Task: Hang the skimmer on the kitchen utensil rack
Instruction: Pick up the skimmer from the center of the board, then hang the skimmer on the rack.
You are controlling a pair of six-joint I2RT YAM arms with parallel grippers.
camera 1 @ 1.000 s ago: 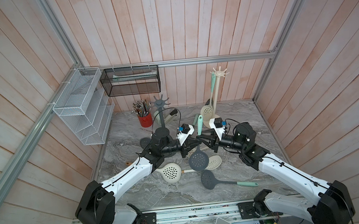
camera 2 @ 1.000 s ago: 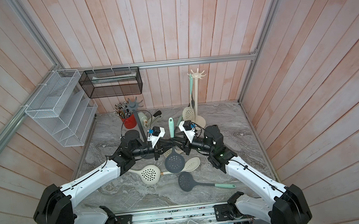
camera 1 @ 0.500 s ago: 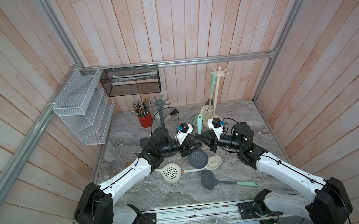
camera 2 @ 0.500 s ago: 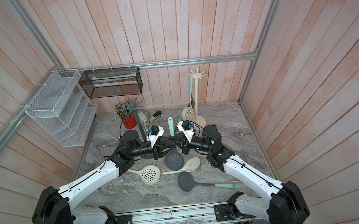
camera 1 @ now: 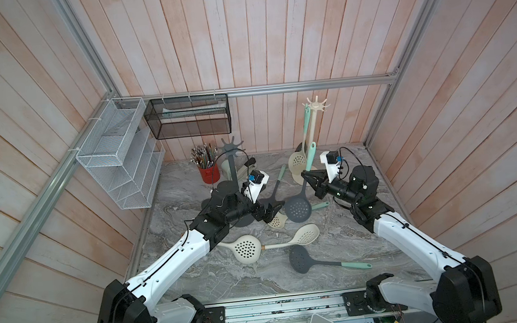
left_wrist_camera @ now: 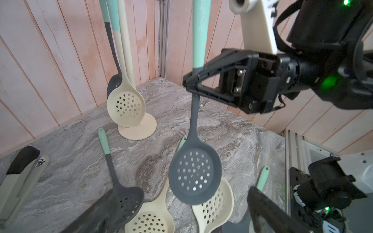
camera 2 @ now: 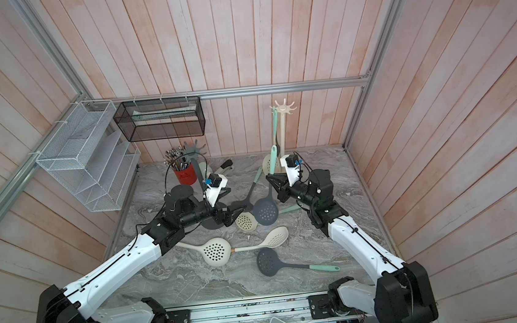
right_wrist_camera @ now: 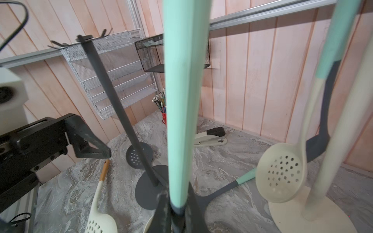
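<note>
Six o'clock, nearest: spare skimmers (camera 1: 245, 249) lie loose on the table (camera 1: 229, 280). Centre: the left gripper (camera 1: 270, 214) has its jaws spread and empty. The right gripper (camera 1: 307, 177) pinches the grey skimmer (camera 1: 298, 211) at the handle joint, head hanging down. One o'clock, farthest: the cream utensil rack (camera 1: 313, 125). The lift appears complete, and the handle is not yet hooked.

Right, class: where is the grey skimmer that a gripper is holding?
In a top view, the grey skimmer hangs head-down from the shut right gripper, mid-table, just in front of the cream rack at the back right.
</note>
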